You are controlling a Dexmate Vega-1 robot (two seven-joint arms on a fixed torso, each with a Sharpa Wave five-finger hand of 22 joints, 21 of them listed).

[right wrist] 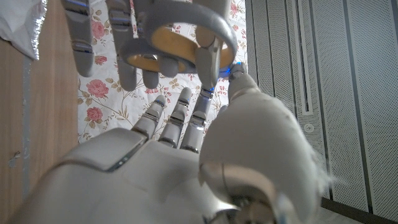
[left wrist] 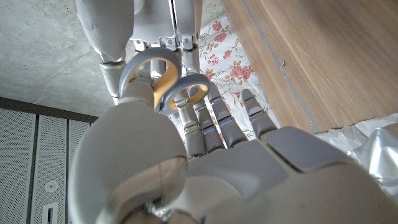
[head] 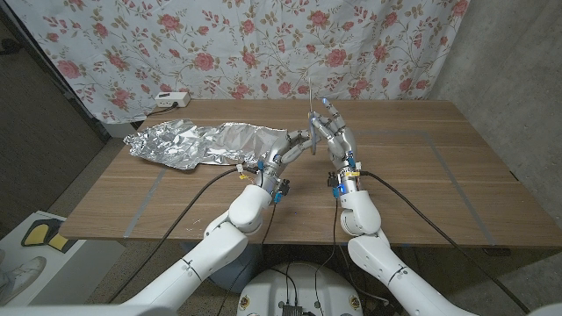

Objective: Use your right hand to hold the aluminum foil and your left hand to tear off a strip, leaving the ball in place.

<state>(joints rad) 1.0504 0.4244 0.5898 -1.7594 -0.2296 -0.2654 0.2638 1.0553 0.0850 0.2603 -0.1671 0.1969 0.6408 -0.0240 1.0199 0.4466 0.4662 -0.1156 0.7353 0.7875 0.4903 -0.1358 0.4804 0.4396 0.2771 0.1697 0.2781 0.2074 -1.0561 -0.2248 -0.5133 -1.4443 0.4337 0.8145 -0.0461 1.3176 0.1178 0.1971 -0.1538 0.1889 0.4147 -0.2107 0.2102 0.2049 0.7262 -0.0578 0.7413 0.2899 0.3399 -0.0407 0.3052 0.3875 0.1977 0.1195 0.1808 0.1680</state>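
I see a floral curtain (head: 263, 44) behind the wooden desk (head: 421, 184). Crumpled aluminum foil (head: 206, 143) lies on the desk's left half. The left robot hand (head: 283, 154) rests at the foil's right end; grip undetermined. Just beside it, the right robot hand (head: 332, 133) stands upright, fingers spread, holding nothing.

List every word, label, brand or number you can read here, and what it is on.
None can be read.
White power strip at the table's far edge: any marking is too small to read.
Crumpled aluminum foil: no print visible.
Flowered curtain: pattern only.
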